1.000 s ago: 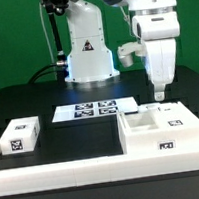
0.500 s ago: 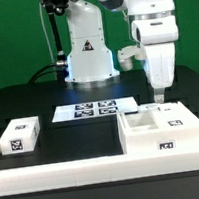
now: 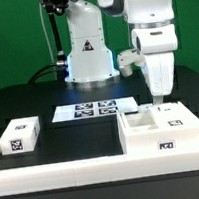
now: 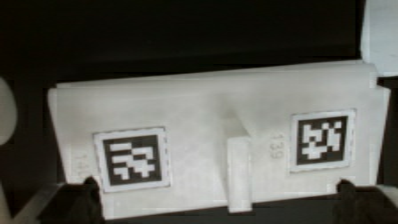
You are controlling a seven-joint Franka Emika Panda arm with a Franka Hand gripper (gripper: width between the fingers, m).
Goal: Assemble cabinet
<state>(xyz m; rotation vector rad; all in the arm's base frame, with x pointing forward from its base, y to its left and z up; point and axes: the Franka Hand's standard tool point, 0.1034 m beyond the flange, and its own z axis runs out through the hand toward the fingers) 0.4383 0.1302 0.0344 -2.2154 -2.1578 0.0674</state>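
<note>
The cabinet (image 3: 164, 132), a large white boxy shell with a tag on its front, lies on the black table at the exterior view's right. My gripper (image 3: 156, 100) hangs straight down behind its far edge, fingertips hidden behind it. In the wrist view a separate white part behind the cabinet (image 4: 214, 110) fills much of the frame, with two tags and a ridge between them. The gripper (image 4: 214, 200) is open, its two dark fingertips (image 4: 71, 198) wide apart with nothing between them. A small white tagged drawer block (image 3: 21, 135) stands apart at the exterior view's left.
The marker board (image 3: 94, 110) lies flat in the middle, in front of the arm's base (image 3: 89, 58). A long low white rail (image 3: 56, 175) runs along the front edge, left of the cabinet.
The gripper has come down a little toward the white part behind the cabinet. The parts on the table have not moved.
</note>
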